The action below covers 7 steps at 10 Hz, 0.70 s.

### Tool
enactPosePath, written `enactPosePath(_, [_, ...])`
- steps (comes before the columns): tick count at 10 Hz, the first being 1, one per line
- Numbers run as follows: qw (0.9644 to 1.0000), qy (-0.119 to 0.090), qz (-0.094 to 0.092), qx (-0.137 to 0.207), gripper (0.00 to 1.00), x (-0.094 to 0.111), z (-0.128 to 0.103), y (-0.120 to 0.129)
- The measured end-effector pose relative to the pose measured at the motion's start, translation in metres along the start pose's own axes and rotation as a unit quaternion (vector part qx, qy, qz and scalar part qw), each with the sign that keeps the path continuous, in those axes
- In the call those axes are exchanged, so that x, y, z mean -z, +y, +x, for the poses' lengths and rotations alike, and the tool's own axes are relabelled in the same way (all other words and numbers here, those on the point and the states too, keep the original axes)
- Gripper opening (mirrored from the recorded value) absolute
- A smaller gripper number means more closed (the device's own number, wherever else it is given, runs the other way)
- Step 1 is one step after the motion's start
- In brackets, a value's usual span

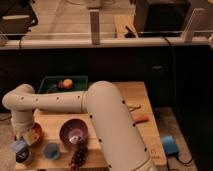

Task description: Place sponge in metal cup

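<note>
My gripper (21, 141) hangs at the front left corner of the wooden table (125, 100), at the end of the white arm (60, 101) that bends down there. It is shut on the light-blue sponge (18, 146). The sponge sits right above the small metal cup (23, 158), which stands at the table's front left edge and is partly hidden by the sponge. I cannot tell whether the sponge touches the cup's rim.
An orange bowl (36, 133) is just right of the gripper. A light-blue cup (51, 150), a purple bowl (74, 132) and grapes (77, 154) stand to its right. A green tray (52, 81) holding an orange fruit (66, 83) is at the back. A blue object (169, 145) lies on the floor.
</note>
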Motion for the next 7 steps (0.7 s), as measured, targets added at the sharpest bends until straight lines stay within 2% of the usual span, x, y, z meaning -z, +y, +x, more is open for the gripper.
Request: enactPosePath(7, [0.9983,0.008,-0.010,0.057,0.00,0.006,-0.031,0.013])
